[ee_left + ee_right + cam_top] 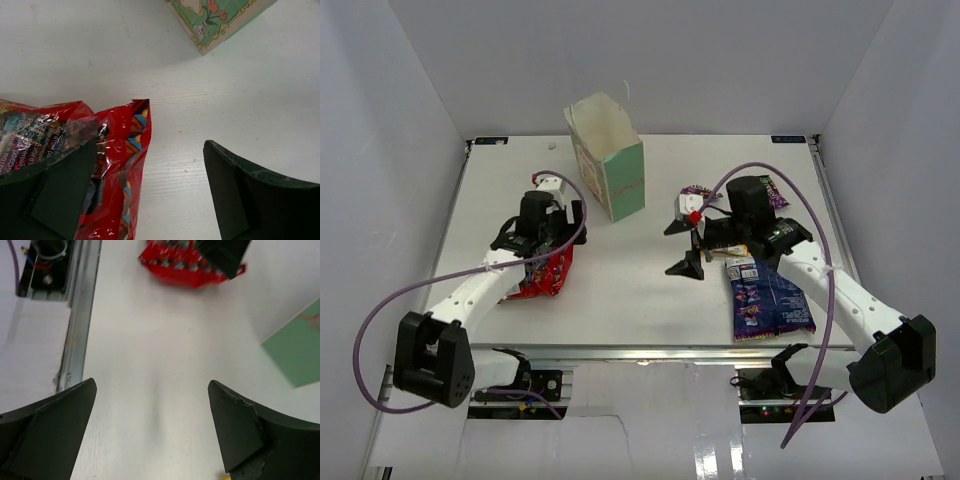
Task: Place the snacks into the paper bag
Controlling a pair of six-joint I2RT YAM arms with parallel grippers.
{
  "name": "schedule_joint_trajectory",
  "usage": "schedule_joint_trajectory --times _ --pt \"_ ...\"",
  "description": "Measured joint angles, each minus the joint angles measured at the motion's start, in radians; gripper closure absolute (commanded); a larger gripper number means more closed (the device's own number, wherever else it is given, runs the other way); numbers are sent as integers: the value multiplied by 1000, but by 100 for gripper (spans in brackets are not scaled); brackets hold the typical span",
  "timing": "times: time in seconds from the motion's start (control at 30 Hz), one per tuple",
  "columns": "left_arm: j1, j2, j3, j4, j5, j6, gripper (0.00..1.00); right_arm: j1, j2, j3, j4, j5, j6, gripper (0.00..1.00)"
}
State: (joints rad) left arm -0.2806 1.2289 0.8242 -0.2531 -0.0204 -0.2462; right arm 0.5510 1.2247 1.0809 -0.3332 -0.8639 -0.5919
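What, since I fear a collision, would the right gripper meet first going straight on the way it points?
Probably the shiny red snack bag beneath the left gripper; bare white table lies between, though depth is unclear.

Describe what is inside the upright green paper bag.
Only cream inner walls of the green paper bag show at its open top. Its near walls hide the bottom and any contents.

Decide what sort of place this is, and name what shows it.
Probably a robot test cell in a lab: left arm and right arm bolted to a white table, plain white walls around it, snack packets and a paper bag laid out.
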Motion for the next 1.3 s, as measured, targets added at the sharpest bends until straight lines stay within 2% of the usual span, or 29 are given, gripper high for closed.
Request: schedule_joint_trajectory --times 0.17,0.3,0.43,0.6,0.93,1.07,1.1,1.2,1.23,1.3 --pt "-143 210 142 -93 -282 33 3 -63 -26 -174 -76 -67 -44 2" --pt "-170 359 185 -138 -471 39 3 -124 -58 -180 -82 -120 -51 2" --pt "-194 396 185 -178 -603 51 3 -131 -89 -180 -82 -156 -67 2" --pt "-206 383 171 -175 -680 75 4 -131 -88 -187 -81 -173 -74 2" --pt "-219 443 162 -175 -743 91 12 -131 -83 -210 -84 -181 -88 3" --pt "-219 443 158 -175 -742 85 31 -131 -83 -212 -84 -180 -97 3" --pt "-220 443 157 -176 -738 84 44 -131 -83 -212 -84 -180 -98 3" --pt "-220 443 156 -185 -727 80 63 -131 -84 -212 -84 -179 -101 3" --pt "-220 443 156 -188 -725 77 73 -131 -84 -212 -84 -179 -101 3" --pt "-220 439 155 -194 -720 70 78 -131 -87 -212 -84 -179 -103 3"
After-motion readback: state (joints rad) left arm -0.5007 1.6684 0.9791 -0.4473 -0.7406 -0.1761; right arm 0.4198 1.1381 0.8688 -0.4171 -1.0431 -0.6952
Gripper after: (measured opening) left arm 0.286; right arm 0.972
